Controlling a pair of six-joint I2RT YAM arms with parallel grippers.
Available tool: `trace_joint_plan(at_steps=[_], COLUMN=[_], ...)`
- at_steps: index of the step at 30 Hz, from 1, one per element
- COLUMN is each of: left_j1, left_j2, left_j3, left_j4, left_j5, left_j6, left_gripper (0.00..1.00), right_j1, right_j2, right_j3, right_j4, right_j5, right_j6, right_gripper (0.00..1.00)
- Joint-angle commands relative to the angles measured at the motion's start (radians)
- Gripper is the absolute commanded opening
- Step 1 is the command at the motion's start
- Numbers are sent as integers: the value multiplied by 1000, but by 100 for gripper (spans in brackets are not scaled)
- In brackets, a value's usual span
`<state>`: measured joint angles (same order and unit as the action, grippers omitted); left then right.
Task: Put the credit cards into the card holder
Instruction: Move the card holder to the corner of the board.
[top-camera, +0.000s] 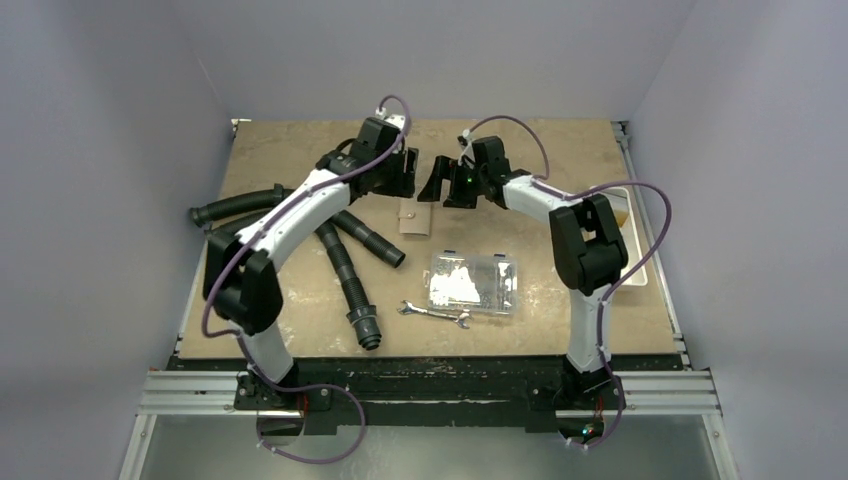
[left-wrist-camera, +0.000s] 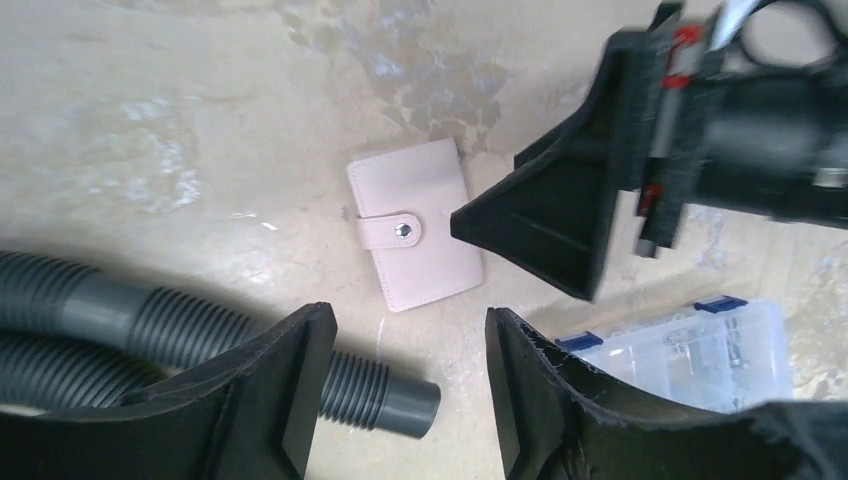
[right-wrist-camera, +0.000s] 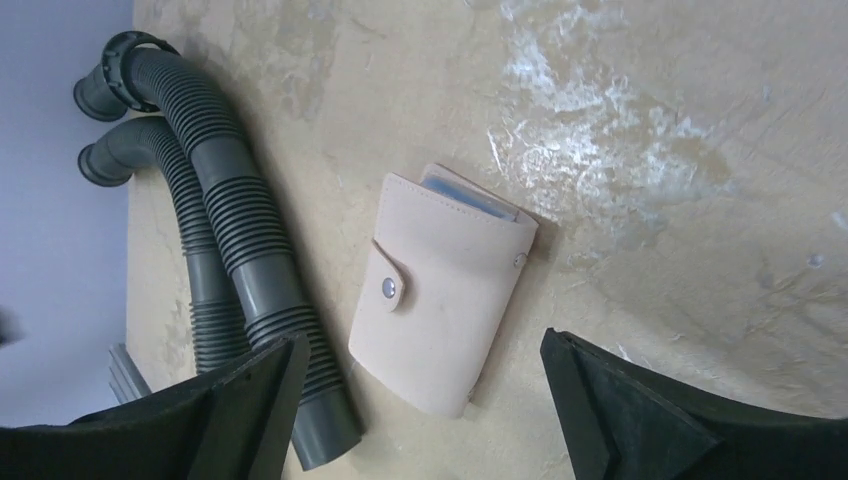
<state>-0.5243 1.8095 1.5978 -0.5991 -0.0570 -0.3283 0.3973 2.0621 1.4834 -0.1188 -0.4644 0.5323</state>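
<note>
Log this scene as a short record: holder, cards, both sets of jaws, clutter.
holder: pink-tan, flap snapped shut, lying flat on the table
cards: a blue edge shows at one end of the holder; no loose card seen
left jaws: open, empty, above the holder
right jaws: open, empty, above the holder, facing the left ones
hoses: grey, ribbed, left of the holder
clear box: nearer the arm bases than the holder
wrench: beside the box's near edge
</note>
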Motion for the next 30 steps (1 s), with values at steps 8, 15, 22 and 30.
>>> trace_joint_plan(at_steps=[8,15,22,30], left_j1=[7,8,51,24], left_j2=[-239,-258,-206,62], left_j3=[-139,-150,-132,-39], left_j4=[171,178,136,36], left_j5=[-87,-100,-136,-54], left_j6=[-14,-23,-69,-78], left_gripper=[62,62,65,61], right_j1=[68,138,220,54], right_j2=[23,85,168,-30], right_j3=[-136,-133,-50,-116], right_j4=[283,325,469,352], right_j5=[125,266,361,276], right_j6=[128,246,454,314], right_gripper=[99,71,48,86])
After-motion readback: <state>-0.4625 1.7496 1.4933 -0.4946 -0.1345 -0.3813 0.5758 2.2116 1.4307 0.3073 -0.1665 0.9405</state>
